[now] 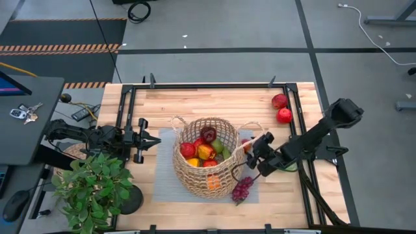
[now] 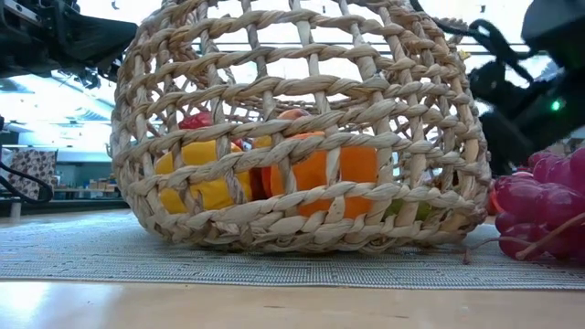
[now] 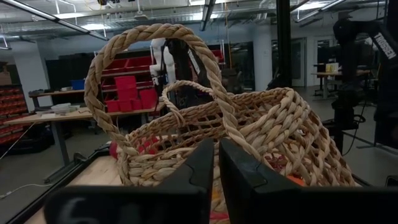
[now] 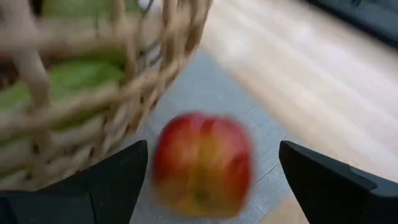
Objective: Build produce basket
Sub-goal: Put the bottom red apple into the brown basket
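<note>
My right claw (image 1: 255, 151) hangs open beside the basket (image 1: 207, 156), a red-and-yellow apple (image 4: 202, 163) lying loose between its fingers.

From above, the basket sits on the grey mat (image 1: 166, 182) at mid-table, filled with red, yellow and green fruit, with purple grapes (image 1: 242, 188) on the mat just beside it and two red apples (image 1: 281, 108) near the far right edge — the apple under my right claw is mostly hidden there. My right wrist view shows it best, resting on the mat next to the basket wall, untouched by either finger. The level view adds orange and yellow pieces behind the weave. My left claw (image 1: 147, 141) waits just left of the basket, fingers nearly together on nothing — its own camera looks straight at the near handle (image 3: 155, 74).
</note>
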Controlling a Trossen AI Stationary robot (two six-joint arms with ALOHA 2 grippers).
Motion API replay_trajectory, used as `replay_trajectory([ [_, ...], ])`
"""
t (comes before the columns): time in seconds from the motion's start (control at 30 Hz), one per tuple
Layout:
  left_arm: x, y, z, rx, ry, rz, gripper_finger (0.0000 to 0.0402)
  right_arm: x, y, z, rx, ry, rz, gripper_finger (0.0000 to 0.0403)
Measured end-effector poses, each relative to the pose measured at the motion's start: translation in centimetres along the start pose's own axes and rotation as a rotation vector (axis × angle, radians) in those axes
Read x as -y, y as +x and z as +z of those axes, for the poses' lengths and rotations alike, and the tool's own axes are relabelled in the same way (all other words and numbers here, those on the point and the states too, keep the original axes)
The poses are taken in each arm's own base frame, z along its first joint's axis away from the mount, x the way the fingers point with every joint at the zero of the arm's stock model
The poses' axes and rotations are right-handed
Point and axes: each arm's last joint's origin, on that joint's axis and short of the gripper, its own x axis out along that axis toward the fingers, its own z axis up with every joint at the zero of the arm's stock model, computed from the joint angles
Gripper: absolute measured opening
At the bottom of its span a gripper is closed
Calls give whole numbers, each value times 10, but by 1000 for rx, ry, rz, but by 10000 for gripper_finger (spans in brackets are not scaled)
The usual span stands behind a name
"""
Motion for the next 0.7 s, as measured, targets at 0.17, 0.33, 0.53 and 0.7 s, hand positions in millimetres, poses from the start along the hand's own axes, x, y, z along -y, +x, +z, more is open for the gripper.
replay_trajectory([
  [0.17, 0, 0, 0, 1, 0, 0, 28, 0, 16, -12, -71, -20, -20, 368],
  [0.33, 0, 0, 0, 1, 0, 0, 35, 2, 23, -15, -99, -26, -44, 359],
  [0.53, 0, 0, 0, 1, 0, 0, 33, 4, 26, -14, -107, -44, -57, 302],
  [0.7, 0, 0, 0, 1, 0, 0, 28, 5, 26, -11, -96, -57, -65, 264],
])
